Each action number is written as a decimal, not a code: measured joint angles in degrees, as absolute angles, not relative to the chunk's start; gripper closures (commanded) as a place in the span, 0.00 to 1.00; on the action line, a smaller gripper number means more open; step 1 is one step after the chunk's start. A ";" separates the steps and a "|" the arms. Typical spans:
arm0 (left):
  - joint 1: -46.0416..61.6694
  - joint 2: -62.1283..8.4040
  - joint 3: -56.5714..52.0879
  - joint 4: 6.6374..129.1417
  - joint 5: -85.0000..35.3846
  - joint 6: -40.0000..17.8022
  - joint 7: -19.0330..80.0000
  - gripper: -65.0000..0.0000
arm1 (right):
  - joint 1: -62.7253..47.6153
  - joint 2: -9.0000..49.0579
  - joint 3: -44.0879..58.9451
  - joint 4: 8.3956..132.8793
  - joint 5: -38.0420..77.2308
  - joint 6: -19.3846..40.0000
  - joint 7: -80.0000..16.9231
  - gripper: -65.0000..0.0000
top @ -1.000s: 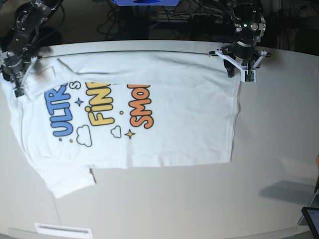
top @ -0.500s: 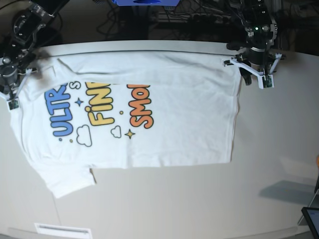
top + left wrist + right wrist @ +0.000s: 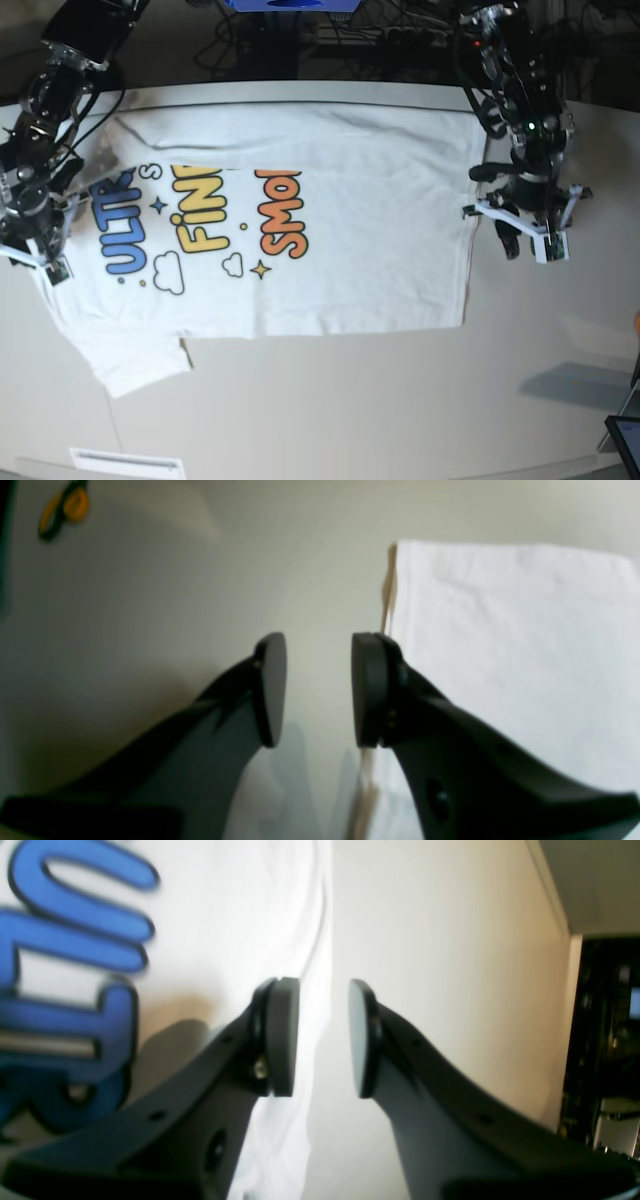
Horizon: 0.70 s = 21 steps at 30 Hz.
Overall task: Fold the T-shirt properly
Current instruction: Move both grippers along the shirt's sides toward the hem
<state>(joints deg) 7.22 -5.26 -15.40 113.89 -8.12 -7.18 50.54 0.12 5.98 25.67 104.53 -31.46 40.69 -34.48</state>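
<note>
Now both pincers, left (image 3: 527, 247) and right (image 3: 40, 262), hang released (nothing between pads) beside the T-shirt (image 3: 330, 220) edges.

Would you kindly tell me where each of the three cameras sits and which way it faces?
Base: high above the pale table, looking down on the white printed cotton T-shirt; both arms show.
Left wrist: on the left arm, looking down past the open left gripper at the shirt's plain edge.
Right wrist: on the right arm, looking down past the open right gripper at the blue lettering.
All three share the T-shirt and table.
</note>
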 measured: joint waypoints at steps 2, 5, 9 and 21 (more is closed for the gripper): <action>3.57 -7.14 -15.53 113.51 -7.97 -6.92 52.38 0.65 | 2.68 6.42 25.06 102.04 -31.38 40.73 -34.39 0.66; 1.98 -9.61 -15.57 112.27 -7.90 -6.92 52.97 0.65 | 5.58 7.25 24.95 97.73 -31.79 40.66 -34.74 0.63; 1.72 -12.19 -15.55 109.60 -8.14 -7.05 53.47 0.65 | 9.93 8.10 25.10 91.92 -30.89 40.64 -35.14 0.54; -10.57 -14.11 -15.55 86.72 -8.19 -16.97 53.32 0.65 | 26.22 16.86 25.04 67.96 -17.43 40.16 -40.42 0.32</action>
<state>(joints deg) -10.57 -14.11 -15.55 86.72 -8.19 -16.97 53.32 26.22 16.86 25.04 67.96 -17.43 40.16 -40.42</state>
